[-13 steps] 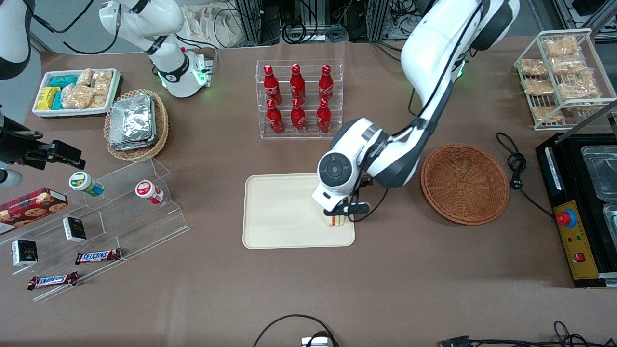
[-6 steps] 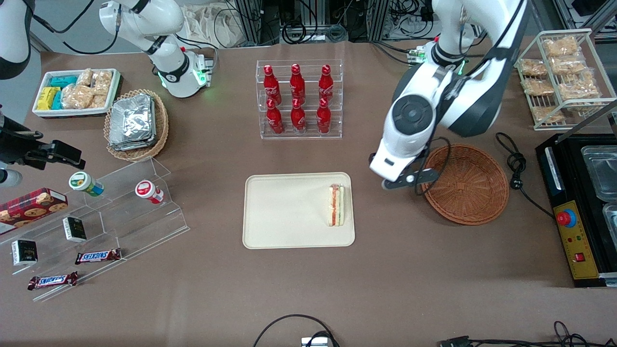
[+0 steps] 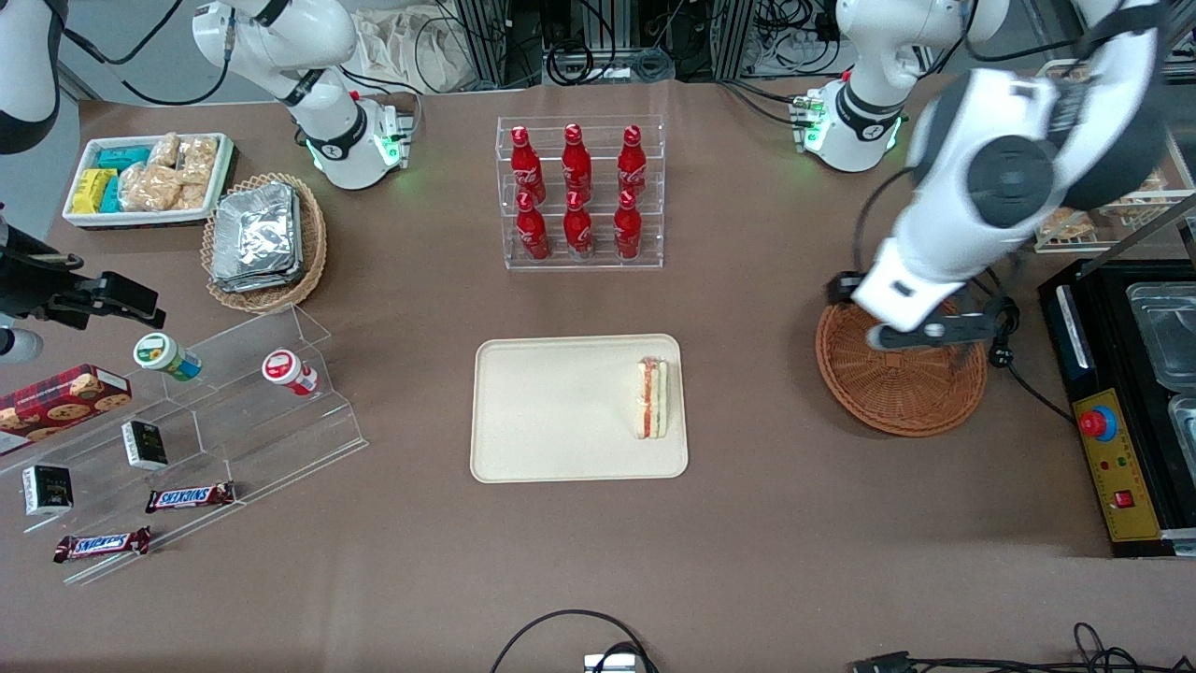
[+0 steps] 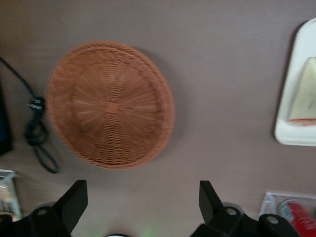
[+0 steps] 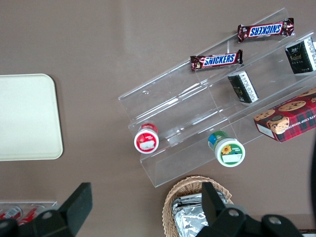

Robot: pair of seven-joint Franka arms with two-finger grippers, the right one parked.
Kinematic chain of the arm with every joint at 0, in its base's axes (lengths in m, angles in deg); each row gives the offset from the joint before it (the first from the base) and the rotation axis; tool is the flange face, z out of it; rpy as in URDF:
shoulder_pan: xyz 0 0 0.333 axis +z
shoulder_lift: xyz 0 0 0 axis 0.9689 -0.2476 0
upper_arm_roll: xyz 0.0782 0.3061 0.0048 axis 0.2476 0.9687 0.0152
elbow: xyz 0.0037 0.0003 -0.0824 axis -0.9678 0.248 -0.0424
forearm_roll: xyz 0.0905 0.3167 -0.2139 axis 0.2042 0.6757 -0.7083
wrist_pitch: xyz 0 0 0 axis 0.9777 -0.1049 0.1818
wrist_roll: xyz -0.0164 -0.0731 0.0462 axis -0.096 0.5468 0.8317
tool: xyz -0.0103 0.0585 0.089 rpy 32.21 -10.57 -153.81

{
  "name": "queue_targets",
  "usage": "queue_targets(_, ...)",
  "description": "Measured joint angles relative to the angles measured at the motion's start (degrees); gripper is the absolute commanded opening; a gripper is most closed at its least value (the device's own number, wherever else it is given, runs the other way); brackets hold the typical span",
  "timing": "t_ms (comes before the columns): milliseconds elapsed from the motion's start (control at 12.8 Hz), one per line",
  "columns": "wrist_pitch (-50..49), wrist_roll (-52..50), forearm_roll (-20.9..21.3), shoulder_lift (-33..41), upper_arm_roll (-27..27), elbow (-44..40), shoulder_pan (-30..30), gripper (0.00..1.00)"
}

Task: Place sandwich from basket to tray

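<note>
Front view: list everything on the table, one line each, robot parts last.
sandwich: 1, white with red and green layers, on the tray's edge nearest the basket
tray: 1, cream, table centre
basket: 1, orange-brown, empty, toward the working arm's end
cola bottles: 6, red, in a clear rack
foil packets: stack, silver, in a tan basket
chocolate bars: 2, brown, on a clear stand
gripper: 1, black, open, above the basket

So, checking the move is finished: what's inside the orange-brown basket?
Nothing: the basket shows only bare weave. The open tool hangs over its rim, hiding part in the front view. The sandwich lies on the tray.
</note>
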Motion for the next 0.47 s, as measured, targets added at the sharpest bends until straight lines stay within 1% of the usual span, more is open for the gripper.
queue_targets(156,-1.5,10.9,-0.3,1.7,0.2,0.0,6.9,1.0)
queue_targets(234,-1.7,13.9,-0.4,2.2,0.2,-0.1,8.9,1.0)
queue_targets(312,-2.3,15.3,-0.4,2.2,0.2,-0.6,9.9,1.0)
queue_targets(468,-4.4,16.4,-0.4,1.2,0.0,-4.2,10.1,1.0)
